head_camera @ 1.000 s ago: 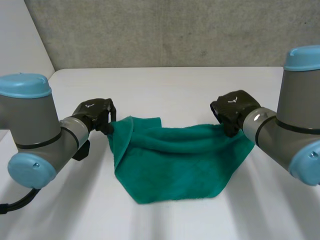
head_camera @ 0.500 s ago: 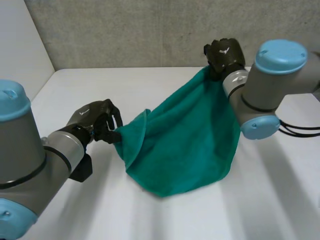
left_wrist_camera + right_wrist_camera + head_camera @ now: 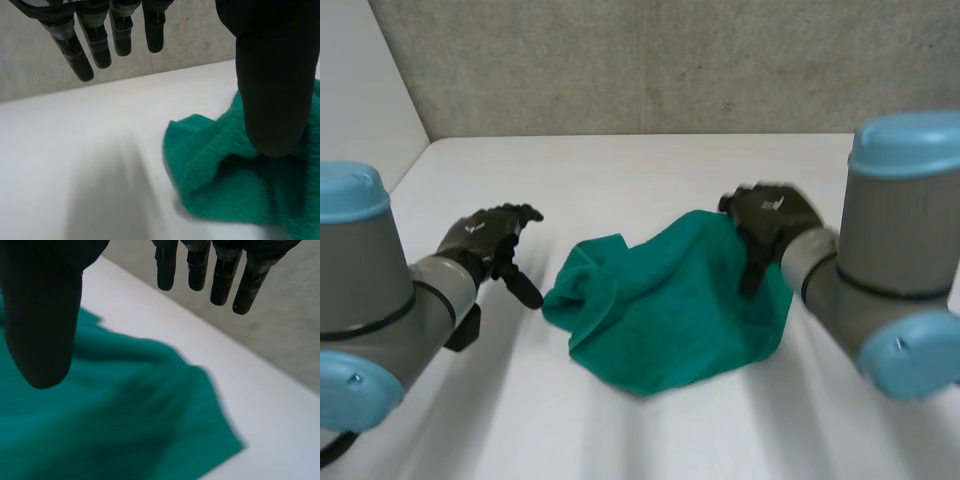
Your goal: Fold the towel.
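Observation:
The green towel (image 3: pixel 665 305) lies in a rumpled heap on the white table (image 3: pixel 620 170), between the two arms. My left hand (image 3: pixel 485 236) hovers just to the left of the towel's bunched left end, open, fingers straight and thumb apart, touching no cloth. In the left wrist view the towel (image 3: pixel 235 175) lies under the thumb (image 3: pixel 270 75), with the fingers (image 3: pixel 100 40) spread over bare table. My right hand (image 3: pixel 770 222) is above the towel's far right part, open and free of it. The right wrist view has the towel (image 3: pixel 110 425) lying loose below the straight fingers (image 3: pixel 220 275).
A grey concrete wall (image 3: pixel 650 60) runs along the table's far edge, and a pale wall (image 3: pixel 360 110) stands at the left. Bare table lies beyond the towel and in front of it.
Both hands have let go of the towel and opened. The right hand, which had lifted its end high toward the back, has come down; the towel has dropped into a heap.

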You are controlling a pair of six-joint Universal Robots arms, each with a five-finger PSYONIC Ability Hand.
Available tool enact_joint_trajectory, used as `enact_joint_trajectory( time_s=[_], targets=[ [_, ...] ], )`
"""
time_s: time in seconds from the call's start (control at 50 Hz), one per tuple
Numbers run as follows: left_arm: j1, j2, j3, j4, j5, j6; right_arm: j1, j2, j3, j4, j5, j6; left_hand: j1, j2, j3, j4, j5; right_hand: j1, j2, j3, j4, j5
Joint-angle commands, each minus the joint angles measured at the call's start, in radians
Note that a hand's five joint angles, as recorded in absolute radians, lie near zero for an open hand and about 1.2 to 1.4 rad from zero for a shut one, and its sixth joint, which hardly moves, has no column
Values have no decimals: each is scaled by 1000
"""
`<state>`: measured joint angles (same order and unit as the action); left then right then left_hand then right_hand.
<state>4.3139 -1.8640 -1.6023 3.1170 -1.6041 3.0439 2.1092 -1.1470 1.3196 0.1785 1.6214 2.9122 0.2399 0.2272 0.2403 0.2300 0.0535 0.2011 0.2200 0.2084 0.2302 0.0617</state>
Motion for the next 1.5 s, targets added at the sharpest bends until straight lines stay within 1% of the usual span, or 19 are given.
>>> enact_joint_trajectory(
  time_s=[0.02,0.14,0.2,0.26,0.32,0.4,0.42,0.48,0.5,0.58,0.62,0.72,0.76,0.8,0.9,0.96,1.02,1.32,1.5],
  targets=[
    [43,-66,87,5,151,242,80,-60,187,-11,-106,208,3,16,3,13,15,60,41,53,31,25],
    [92,-151,174,-3,196,325,149,-25,217,-46,-114,275,38,51,38,48,50,136,117,129,107,101],
    [98,-185,202,-5,208,325,195,71,219,-126,-106,275,44,57,44,54,56,215,197,208,186,180],
    [104,-213,222,-5,222,323,196,85,214,-133,-104,275,44,57,44,54,56,224,206,217,195,189],
    [105,-225,225,-3,223,323,206,160,201,-155,-97,265,44,57,44,54,56,333,314,325,303,297],
    [105,-225,217,-5,223,322,206,188,191,-186,-81,239,44,57,44,54,56,474,455,467,445,439],
    [105,-225,216,-5,223,322,200,193,193,-218,-63,213,44,57,44,54,56,808,789,801,779,773],
    [105,-225,209,-5,223,322,187,188,199,-255,-35,182,44,57,44,54,56,1166,1147,1159,1137,1131],
    [105,-225,209,-5,223,320,183,181,201,-269,-16,159,44,57,44,54,56,1195,1176,1188,1166,1160],
    [105,-224,209,-5,223,320,169,103,230,-290,26,96,44,57,44,54,56,1195,1176,1188,1166,1160],
    [104,-222,209,-5,223,322,160,6,259,-306,20,64,44,57,44,54,56,1195,1176,1188,1166,1160],
    [102,-225,220,-3,233,322,108,-131,276,-275,-8,9,56,68,55,66,68,1195,1176,1188,1166,1160],
    [101,-228,225,-1,243,322,89,-163,279,-240,-29,-20,59,71,58,69,71,1195,1176,1188,1166,1160],
    [92,-242,231,0,279,322,68,-207,279,-159,-66,-73,103,115,102,113,114,1195,1176,1188,1166,1160],
    [69,-290,240,0,371,322,-3,-281,273,-2,-103,-169,117,130,117,127,129,1195,1176,1188,1166,1160],
    [35,-332,243,2,427,326,-29,-309,267,42,-103,-209,123,136,123,133,135,1195,1176,1188,1166,1160],
    [17,-356,248,2,443,332,-44,-324,263,53,-103,-240,123,136,123,133,135,1195,1176,1188,1166,1160],
    [3,-434,340,5,427,417,-173,-327,260,140,-104,-445,270,283,270,280,282,1195,1176,1188,1166,1160],
    [4,-442,390,3,438,418,-193,-318,263,139,-146,-470,305,318,305,315,317,1195,1176,1188,1166,1160]
  ],
)
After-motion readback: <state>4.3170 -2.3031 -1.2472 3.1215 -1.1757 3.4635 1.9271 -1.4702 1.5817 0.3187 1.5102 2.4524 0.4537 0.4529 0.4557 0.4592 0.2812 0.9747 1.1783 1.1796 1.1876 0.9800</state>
